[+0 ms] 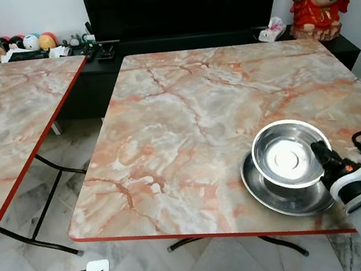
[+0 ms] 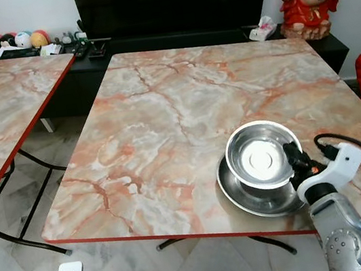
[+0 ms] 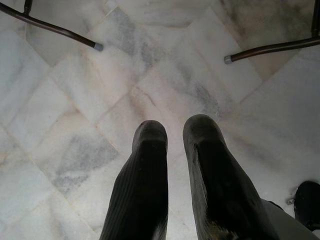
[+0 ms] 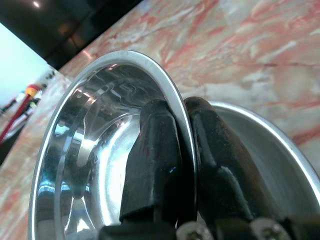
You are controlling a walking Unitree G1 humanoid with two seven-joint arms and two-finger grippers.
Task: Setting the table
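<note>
Right gripper (image 4: pixel 181 112): fingers clamped on the steel bowl (image 1: pixel 288 153) rim.
Bowl: tilted over the steel plate (image 1: pixel 272 194), near right of the marble table (image 1: pixel 184 114).
Left gripper (image 3: pixel 175 132): hanging over floor, fingers slightly parted.
Writing: none legible.

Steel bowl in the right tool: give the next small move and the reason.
Probably lower the steel bowl the last bit so it sits flat in the steel plate, then let go. The right tool pinches the bowl's rim, one finger inside and one outside, and the bowl sits tilted over the plate near the table edge.
</note>
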